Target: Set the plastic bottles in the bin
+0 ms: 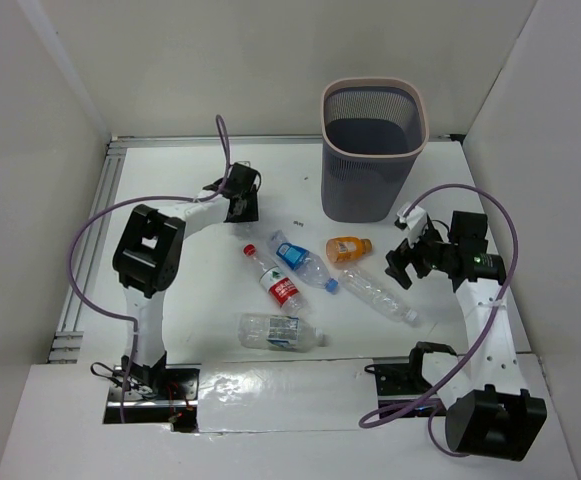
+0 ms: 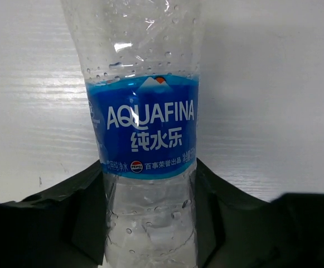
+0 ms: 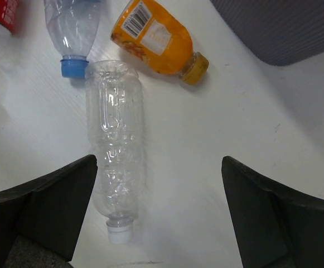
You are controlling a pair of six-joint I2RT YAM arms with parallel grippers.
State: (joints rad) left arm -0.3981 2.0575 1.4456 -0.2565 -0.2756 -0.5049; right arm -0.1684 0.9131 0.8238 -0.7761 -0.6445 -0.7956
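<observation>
My left gripper (image 1: 240, 200) is a little left of the middle of the table, shut on a clear bottle with a blue Aquafina label (image 2: 145, 128); both dark fingers (image 2: 209, 206) press its sides. The bin (image 1: 373, 150), dark mesh with a pale rim, stands at the back. My right gripper (image 1: 408, 262) is open and empty (image 3: 159, 164), hovering over a clear unlabelled bottle with a white cap (image 3: 114, 156), which lies towards its left finger. This bottle also shows in the top view (image 1: 378, 295). The squat orange bottle (image 1: 349, 248) lies next to the bin.
On the table also lie a blue-capped bottle (image 1: 303, 262), a red-labelled bottle with a red cap (image 1: 275, 280) and a pale-labelled bottle (image 1: 280, 332) near the front. A metal rail (image 1: 90, 240) runs along the left edge. White walls enclose the table.
</observation>
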